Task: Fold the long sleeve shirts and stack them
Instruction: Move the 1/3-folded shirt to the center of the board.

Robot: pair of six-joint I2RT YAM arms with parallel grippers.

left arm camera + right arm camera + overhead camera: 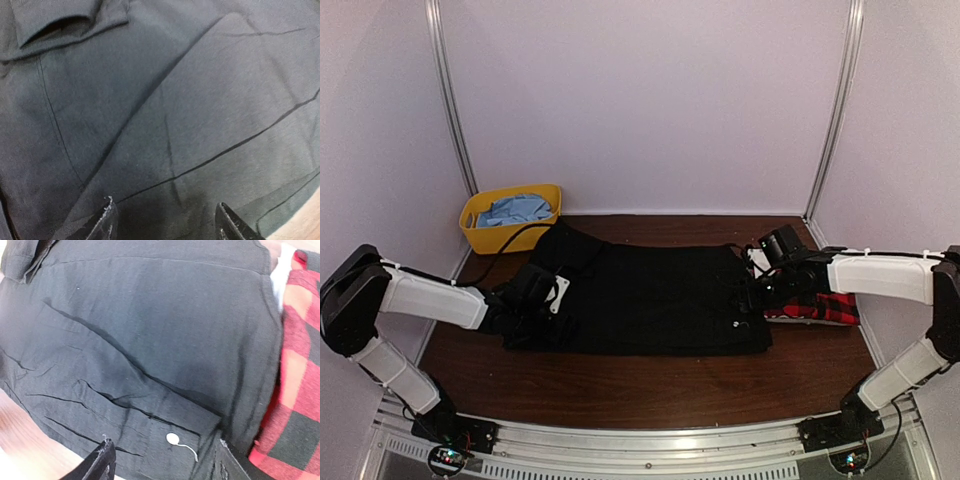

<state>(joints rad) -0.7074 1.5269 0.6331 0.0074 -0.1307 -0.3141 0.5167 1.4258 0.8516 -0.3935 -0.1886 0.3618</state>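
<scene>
Mid-fold on the black shirt, an open end effector over each end.

The black long sleeve shirt [650,300] lies flat across the middle of the bench [620,390], already drawn into a rough rectangle with a sleeve folded in across it, so the fold looks partway done. The next move likely calls for pinching both short edges and doubling it over, then carrying it onto the folded red-and-black plaid shirt [820,308], which touches its edge at 3 o'clock. The left end effector [162,222] hovers at 9 o'clock, the right end effector [165,462] at 3 o'clock, both with fingers spread and holding nothing. The cloth is matte and lightly creased, and one small white button [172,438] trails a loose thread.
</scene>
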